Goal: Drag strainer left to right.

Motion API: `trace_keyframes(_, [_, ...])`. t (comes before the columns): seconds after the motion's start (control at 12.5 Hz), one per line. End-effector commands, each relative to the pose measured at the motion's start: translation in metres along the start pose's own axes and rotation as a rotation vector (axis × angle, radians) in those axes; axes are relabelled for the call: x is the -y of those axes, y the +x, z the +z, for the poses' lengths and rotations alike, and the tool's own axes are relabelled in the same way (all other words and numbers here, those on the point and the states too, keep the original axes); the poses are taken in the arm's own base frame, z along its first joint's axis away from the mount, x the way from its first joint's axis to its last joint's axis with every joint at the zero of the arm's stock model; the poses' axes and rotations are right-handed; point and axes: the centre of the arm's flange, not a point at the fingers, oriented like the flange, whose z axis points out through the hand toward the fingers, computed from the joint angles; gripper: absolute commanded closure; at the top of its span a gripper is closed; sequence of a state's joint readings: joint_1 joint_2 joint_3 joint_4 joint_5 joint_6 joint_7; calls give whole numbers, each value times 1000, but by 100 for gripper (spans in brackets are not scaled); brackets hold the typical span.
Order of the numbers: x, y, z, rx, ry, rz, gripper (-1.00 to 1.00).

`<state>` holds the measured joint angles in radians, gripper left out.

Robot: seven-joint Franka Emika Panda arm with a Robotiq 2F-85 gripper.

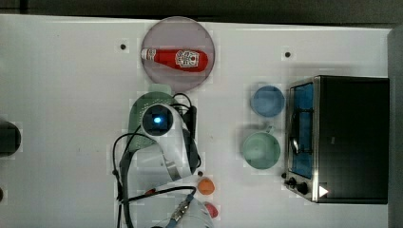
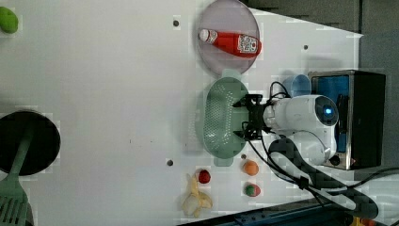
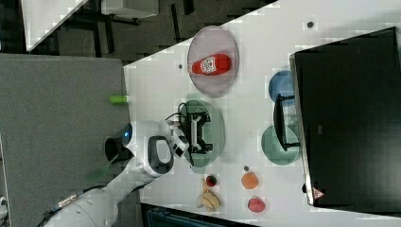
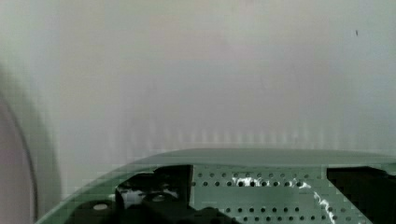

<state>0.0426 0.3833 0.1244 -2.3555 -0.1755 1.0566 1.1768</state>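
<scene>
Closest to us, our claw (image 2: 239, 118) sits down inside the strainer (image 2: 217, 117), its black fingers (image 4: 154, 205) spread wide against the perforated bowl, one near each end of the wrist view's strip of holes. The fingers grip nothing; they seem set to push on the bowl's wall from within, though we cannot tell whether the tips touch the floor of the bowl.

The strainer lies on the white desk (image 1: 62, 118), just beside the round plate (image 1: 164, 35) that carries the ketchup bottle (image 1: 175, 59); in the top view the strainer's tab handle almost meets the plate's rim. Going by the top view's left and right, we judge the drag is barely begun, since the strainer stands left of the middle.

Farther along the top view's right wait the mint-green cup (image 1: 260, 149) and the blue cup (image 1: 268, 100), and behind them the toaster oven (image 1: 351, 137). These are our main worry: a long drag could shove the strainer into the cups and knock them against the oven. Pressing too lightly, the fingers may slide over the smooth plastic and leave the strainer behind; pressing on one side only may spin it into the plate. In the left view, the orange ball (image 2: 251, 167) and a small dark spot lie near the strainer's lower end and could be swept along too.
</scene>
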Motion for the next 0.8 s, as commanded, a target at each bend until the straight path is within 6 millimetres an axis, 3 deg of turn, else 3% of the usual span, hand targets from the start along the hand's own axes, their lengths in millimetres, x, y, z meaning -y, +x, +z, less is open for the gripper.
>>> trace_keyframes(0.08, [0,25,4,-5,-5,-61,-100])
trace_keyframes(0.8, [5,118,13,-48,-14,-78,-100])
